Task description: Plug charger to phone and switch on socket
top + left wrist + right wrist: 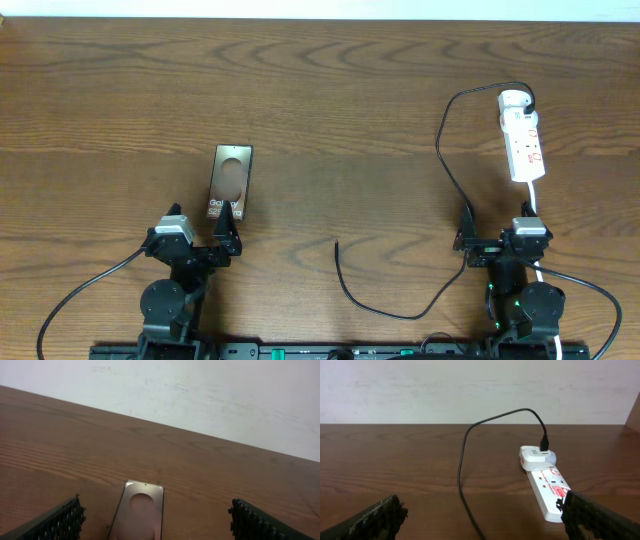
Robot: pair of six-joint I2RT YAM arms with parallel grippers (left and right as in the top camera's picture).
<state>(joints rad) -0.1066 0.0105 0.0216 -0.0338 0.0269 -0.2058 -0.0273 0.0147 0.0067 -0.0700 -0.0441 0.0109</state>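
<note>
Left claw (200,232): wide open, nothing in it. The phone (231,181) lies flat on the worktop (350,120), left of centre, long axis running near-far. Its near end sits just at the claw, and in the left wrist view it lies between the two fingers (60,520).

Right claw (498,238): wide open, empty.

The socket (524,148) is on the right, far of the right claw, lying roughly near-far. Its white cord (535,205) leaves the near end and runs back toward the right arm.

Charger (448,165): the white adapter (514,100) is seated at the socket's far end. The black cable arcs left from it, runs nearward past the right claw's left finger, then sweeps left along the near side. The connector tip (337,243) lies loose on the wood between the two arms, well apart from the phone and not plugged in.

Can't tell the position of the socket's red switches.
</note>
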